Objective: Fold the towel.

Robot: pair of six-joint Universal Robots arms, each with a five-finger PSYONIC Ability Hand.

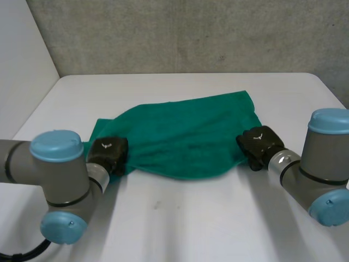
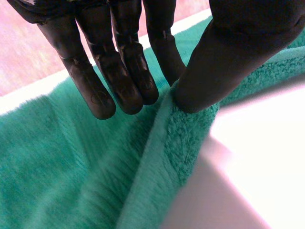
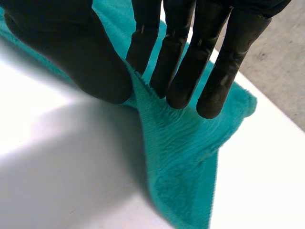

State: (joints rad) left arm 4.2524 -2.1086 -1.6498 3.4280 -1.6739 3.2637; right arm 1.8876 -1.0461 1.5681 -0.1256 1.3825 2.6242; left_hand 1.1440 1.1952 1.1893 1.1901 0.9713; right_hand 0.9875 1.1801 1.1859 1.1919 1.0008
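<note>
Nearest, at the two sides of the head view: grey arms with light-blue caps, the left arm and the right arm, both reaching forward over the white table.

At the end of the left one, the black left hand, taking hold of the near left corner of a dark green terry towel. Seen from its wrist: nearly straight fingers on one side of the hemmed edge, thumb on the other side, pinching the cloth between them and lifting this edge a little off the table.

At the end of the right one, the black right hand, taking hold of the near right corner in the same way. Seen from its wrist: the cloth squeezed between the thumb and straight fingers, pulled up into a small ridge.

Between the two hands and further away: the rest of the towel, lying spread and somewhat wrinkled on the middle of the table, with the far right corner well beyond the right hand.

Furthest: a grey concrete wall behind the far edge of the table.
</note>
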